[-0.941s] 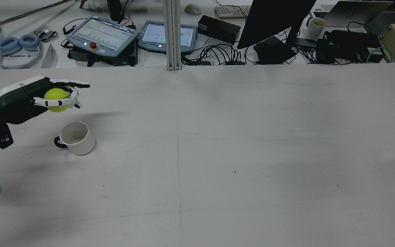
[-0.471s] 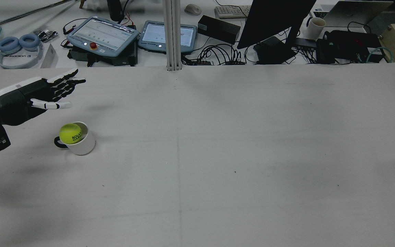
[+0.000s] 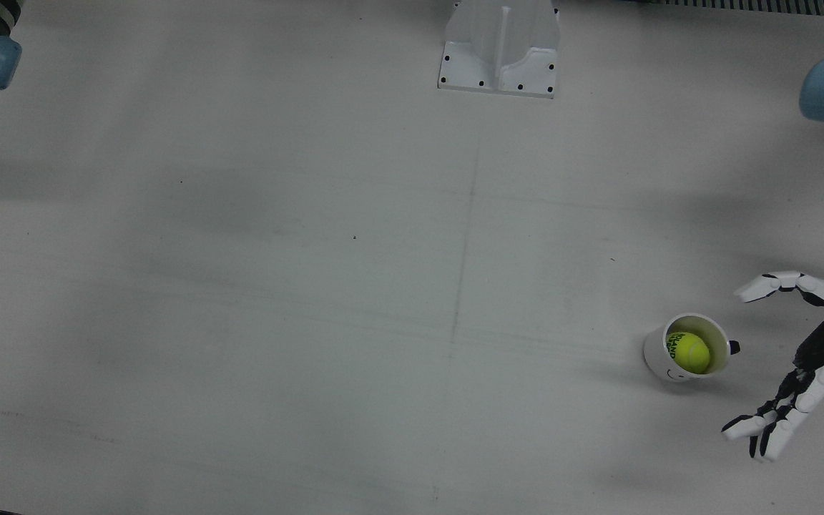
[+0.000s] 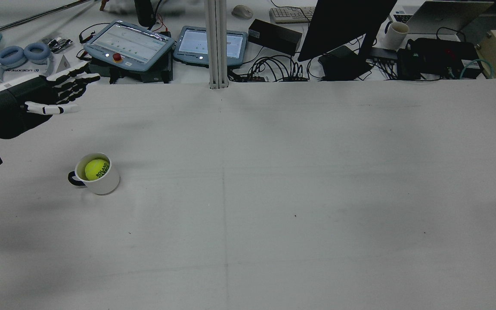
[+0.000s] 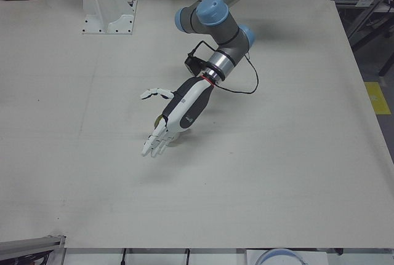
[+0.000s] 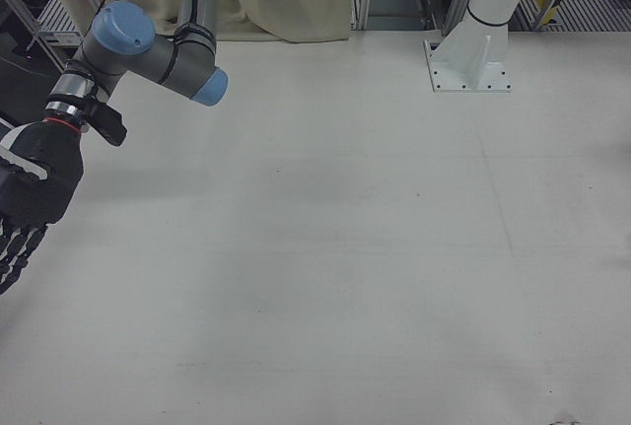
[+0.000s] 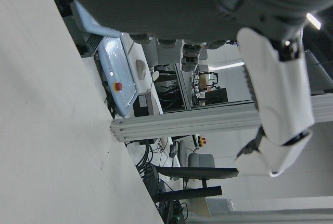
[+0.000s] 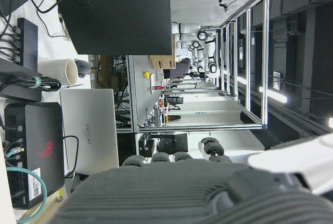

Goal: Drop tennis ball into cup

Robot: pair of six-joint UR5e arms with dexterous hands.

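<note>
Tennis ball (image 4: 96,169) sitting inside the white cup (image 4: 103,182), clear of any fingers. Left hand (image 4: 37,104) hovering above and beyond the cup, well apart, fingers spread, holding nothing. Right hand (image 6: 28,203) hanging far from the cup, fingers extended, empty.
</note>
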